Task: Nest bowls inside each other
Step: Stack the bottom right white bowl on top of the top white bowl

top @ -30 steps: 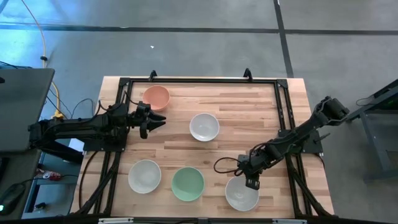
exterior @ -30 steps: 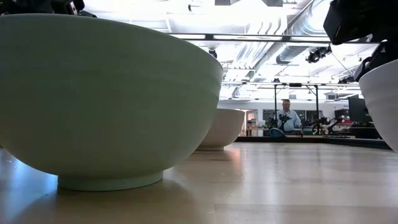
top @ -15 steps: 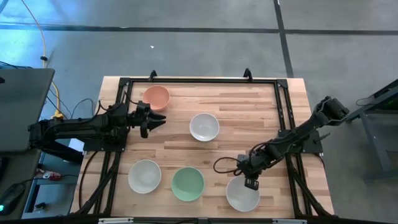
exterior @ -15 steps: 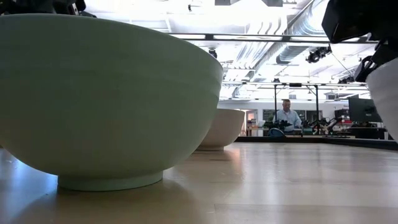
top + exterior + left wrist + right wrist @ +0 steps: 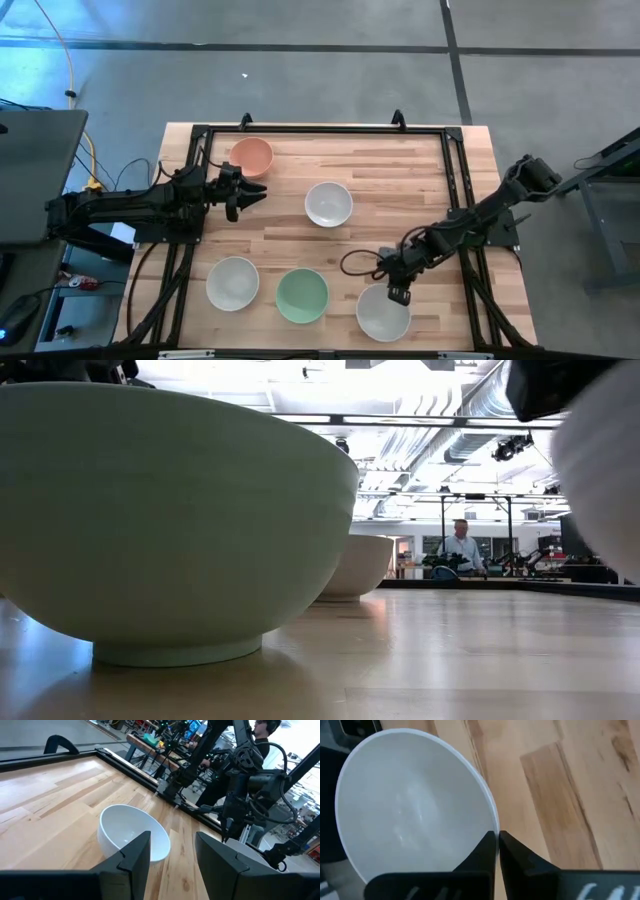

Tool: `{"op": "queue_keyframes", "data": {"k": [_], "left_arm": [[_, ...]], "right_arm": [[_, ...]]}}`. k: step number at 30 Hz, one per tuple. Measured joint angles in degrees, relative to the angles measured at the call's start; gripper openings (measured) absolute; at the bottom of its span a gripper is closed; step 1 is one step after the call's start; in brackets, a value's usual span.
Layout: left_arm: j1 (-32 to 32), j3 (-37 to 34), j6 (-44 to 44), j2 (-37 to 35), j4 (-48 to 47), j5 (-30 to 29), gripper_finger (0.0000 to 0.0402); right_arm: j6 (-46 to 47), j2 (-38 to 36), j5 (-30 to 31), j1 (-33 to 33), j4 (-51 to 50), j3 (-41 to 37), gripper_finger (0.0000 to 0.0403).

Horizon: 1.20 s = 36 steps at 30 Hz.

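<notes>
Five bowls sit spread over the wooden surface (image 5: 400,190), all mouth up and none inside another. The orange bowl (image 5: 252,156) is at the far left corner, a white bowl (image 5: 328,203) is near the middle, and along the near edge stand a pale bowl (image 5: 232,283), the green bowl (image 5: 301,296) just beside it, and a third white bowl (image 5: 384,313) to the right of that.

The right hand (image 5: 397,293) is at the far rim of that third white bowl (image 5: 415,810), its fingers (image 5: 489,851) pinched nearly together on the rim, one inside and one outside. In the low view this bowl (image 5: 600,480) shows tilted at the right edge, clear of the wood. The green bowl (image 5: 170,520) is its nearest neighbour, a small gap away, and fills most of the low view, with another bowl (image 5: 358,565) behind it.

The left hand (image 5: 252,193) waits above the surface just short of the orange bowl, fingers (image 5: 134,856) parted and holding nothing, aimed towards the middle white bowl (image 5: 132,832).

A black frame (image 5: 320,130) borders the surface. A person (image 5: 461,547) stands far back in the room.
</notes>
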Motion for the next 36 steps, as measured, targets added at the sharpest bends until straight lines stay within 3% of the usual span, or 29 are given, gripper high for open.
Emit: {"op": "queue_keyframes", "data": {"k": [6,27,36], "left_arm": [[0.0,-0.01,0.0,0.0,0.01,0.0,0.0145],[0.0,0.01,1.26,0.02,-3.1,-1.14,0.0145],[-0.02,0.0,2.55,0.02,-6.41,-1.1,0.0145]], "right_arm": [[-0.99,0.02,0.3,-3.39,-1.76,2.74,0.0],[-12.64,0.02,6.88,-22.18,-27.33,25.81,0.0],[-13.5,1.06,7.07,-33.0,-27.75,27.35,0.0]]}}
